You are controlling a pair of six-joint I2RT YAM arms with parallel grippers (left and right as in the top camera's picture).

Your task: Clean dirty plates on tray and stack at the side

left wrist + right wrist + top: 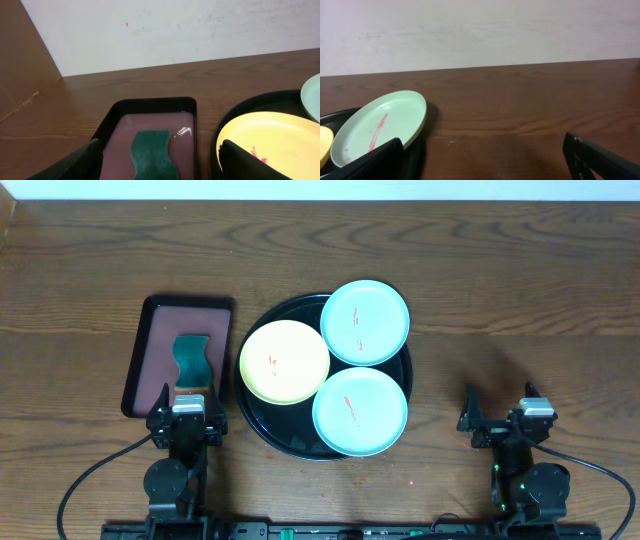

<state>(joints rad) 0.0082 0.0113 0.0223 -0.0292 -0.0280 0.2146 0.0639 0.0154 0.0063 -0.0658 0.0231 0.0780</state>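
Note:
A large round black tray (262,435) sits mid-table and holds three plates with red smears. The pale yellow plate (284,361) is at its left, one mint plate (365,323) at the back right, another mint plate (360,412) at the front right. My left gripper (187,412) is open and empty at the front left, just in front of a dark green sponge (152,152). My right gripper (500,415) is open and empty over bare table, right of the tray. The right wrist view shows a mint plate (380,125) on the tray's rim.
A small rectangular black-rimmed tray (148,325) with a reddish-brown inside lies left of the round tray and holds the sponge (192,360). Bare wooden table (520,310) lies to the right and behind. A white wall (480,30) stands beyond the far edge.

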